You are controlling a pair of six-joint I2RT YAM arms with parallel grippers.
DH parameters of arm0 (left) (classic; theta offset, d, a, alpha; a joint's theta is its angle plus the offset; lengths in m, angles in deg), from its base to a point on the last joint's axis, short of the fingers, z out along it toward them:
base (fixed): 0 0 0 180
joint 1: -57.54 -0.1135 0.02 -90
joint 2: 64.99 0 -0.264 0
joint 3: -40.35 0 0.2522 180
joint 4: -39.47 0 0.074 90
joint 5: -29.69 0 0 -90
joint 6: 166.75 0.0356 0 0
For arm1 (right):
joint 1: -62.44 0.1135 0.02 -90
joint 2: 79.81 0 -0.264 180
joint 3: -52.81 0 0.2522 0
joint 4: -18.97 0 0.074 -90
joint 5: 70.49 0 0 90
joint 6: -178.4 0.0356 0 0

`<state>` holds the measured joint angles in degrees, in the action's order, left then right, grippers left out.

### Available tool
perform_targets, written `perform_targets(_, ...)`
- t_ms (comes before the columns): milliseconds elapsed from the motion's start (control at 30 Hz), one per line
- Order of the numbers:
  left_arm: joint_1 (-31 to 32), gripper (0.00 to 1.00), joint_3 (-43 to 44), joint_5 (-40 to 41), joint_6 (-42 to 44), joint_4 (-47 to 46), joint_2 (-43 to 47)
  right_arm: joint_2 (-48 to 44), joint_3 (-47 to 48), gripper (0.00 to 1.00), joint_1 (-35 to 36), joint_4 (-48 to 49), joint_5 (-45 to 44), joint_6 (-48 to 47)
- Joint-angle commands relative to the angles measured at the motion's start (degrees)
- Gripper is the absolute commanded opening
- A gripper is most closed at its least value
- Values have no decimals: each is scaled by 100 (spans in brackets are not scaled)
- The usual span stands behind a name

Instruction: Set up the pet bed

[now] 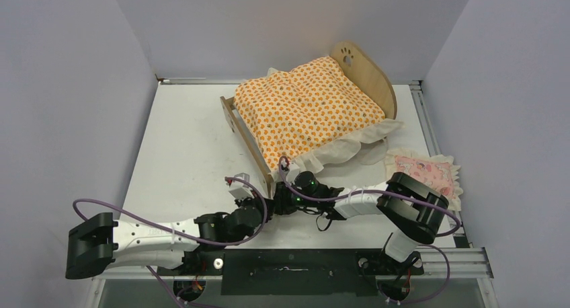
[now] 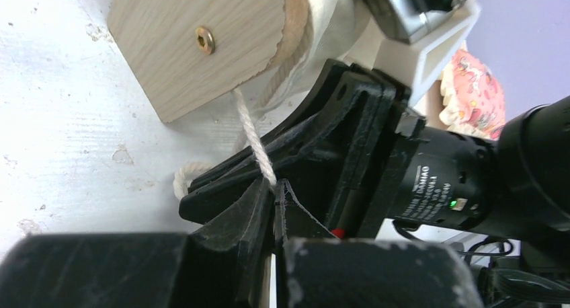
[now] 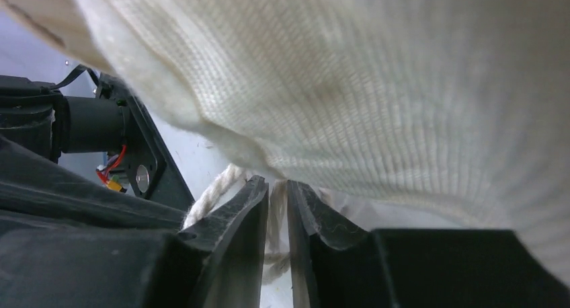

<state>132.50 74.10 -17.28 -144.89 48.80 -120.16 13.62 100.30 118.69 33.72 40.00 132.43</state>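
**Left gripper (image 2: 274,187) and right gripper (image 3: 277,187) pinch a cord (image 2: 250,130)**

Both look clamped on white cord at the near corner of the bed (image 1: 232,114). It sits mid-table (image 1: 188,140), headboard far, with the mattress (image 1: 306,109) in it. Presumably they are tying the mattress down.

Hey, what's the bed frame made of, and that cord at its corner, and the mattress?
Bed frame: likely plywood, pale, unpainted and matte; grain and a banded edge show.
Cord: white twisted rope, probably cotton.
Mattress: orange printed cloth with a cream ruffle, apparently padded.
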Motion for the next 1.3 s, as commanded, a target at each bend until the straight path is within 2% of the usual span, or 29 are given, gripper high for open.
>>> perform_targets(0, 27, 0, 24, -166, -95, -320, -279, -134, 42, 23, -65, 212, 208, 53)
perform_targets(167, 28, 0, -4, -170, -201, -319, -360, -832, 9, 35, -102, -584, -307, -258)
perform_targets(533, 10, 0, 241, -189, -340, -102, -780, -2198, 158, 36, -123, -2192, -1140, -1005)
perform_targets(833, -57, 2, 881, -388, -28, -282, -1554, -3220, -646, 39, -127, -2337, -1370, -1444)
perform_targets(867, -68, 5, 988, -449, 80, -329, -1668, -3331, -712, 39, -130, -2363, -1448, -1431)
perform_targets(1067, -95, 43, 1728, -761, 318, 366, -2001, -3702, -930, 39, -135, -2464, -1768, -1353)
perform_targets(1167, -111, 54, 1955, -747, 254, 1438, -1696, -3792, -922, 39, -132, -2599, -1809, -1399)
perform_targets(1233, -141, 71, 2083, -765, 221, 2142, -1418, -3863, -906, 40, -132, -2688, -1820, -1422)
perform_targets(1267, -175, 75, 2140, -837, 240, 2461, -1296, -3901, -910, 40, -134, -2719, -1827, -1431)
